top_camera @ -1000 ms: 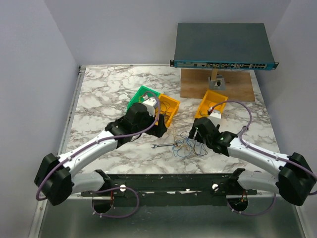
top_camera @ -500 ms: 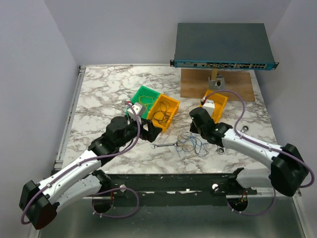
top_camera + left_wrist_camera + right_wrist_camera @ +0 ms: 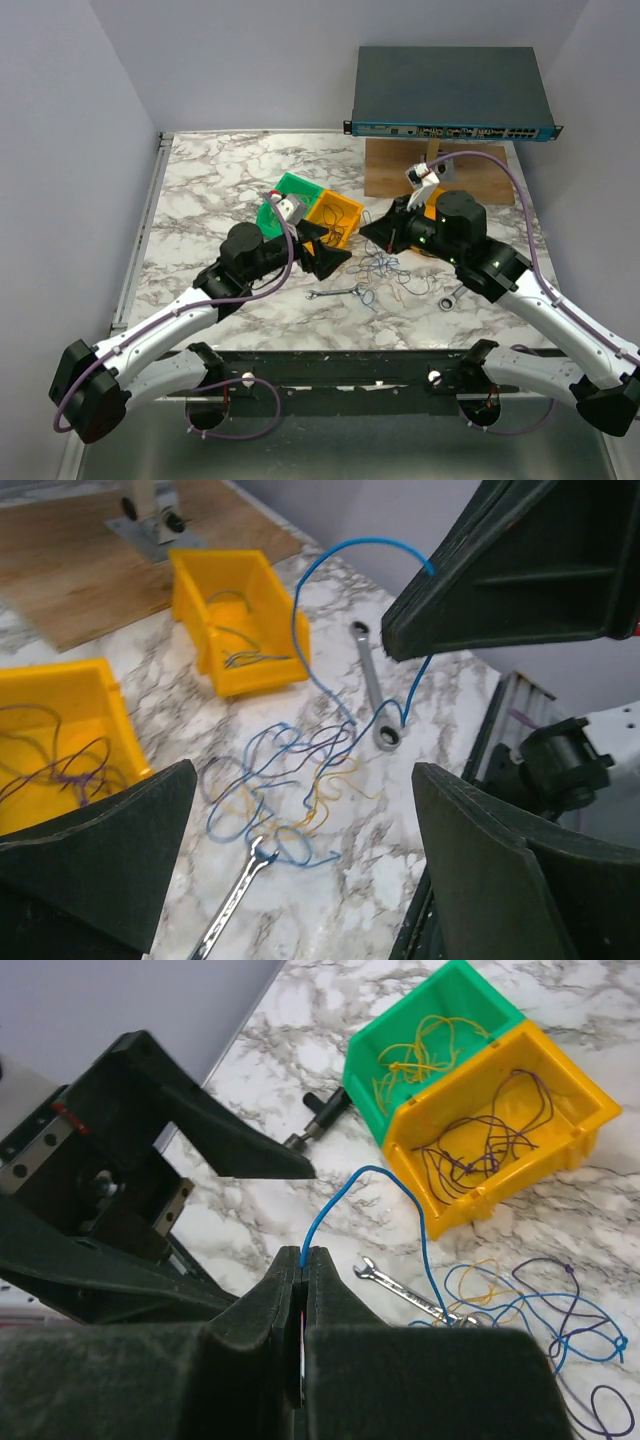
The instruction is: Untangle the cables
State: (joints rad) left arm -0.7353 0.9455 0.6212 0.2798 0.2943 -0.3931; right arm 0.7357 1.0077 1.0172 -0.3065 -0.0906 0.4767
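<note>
Blue cable (image 3: 345,1182): clamped between right fingers (image 3: 283,1295), arching up from tangle (image 3: 285,780) on counter (image 3: 220,180)
Left fingers (image 3: 100,850): wide apart, holding nothing

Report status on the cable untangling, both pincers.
Right pincer shut on a blue cable, strand arcing up from the tangle. Left pincer open, empty, beside it. Silver wrench lying at the tangle's edge.

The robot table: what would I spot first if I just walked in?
The right gripper pinches one blue cable, holding it in an arch above the tangle of cables on the marble table. Behind the tangle, to the left, sit a green bin and a yellow bin, side by side.
</note>
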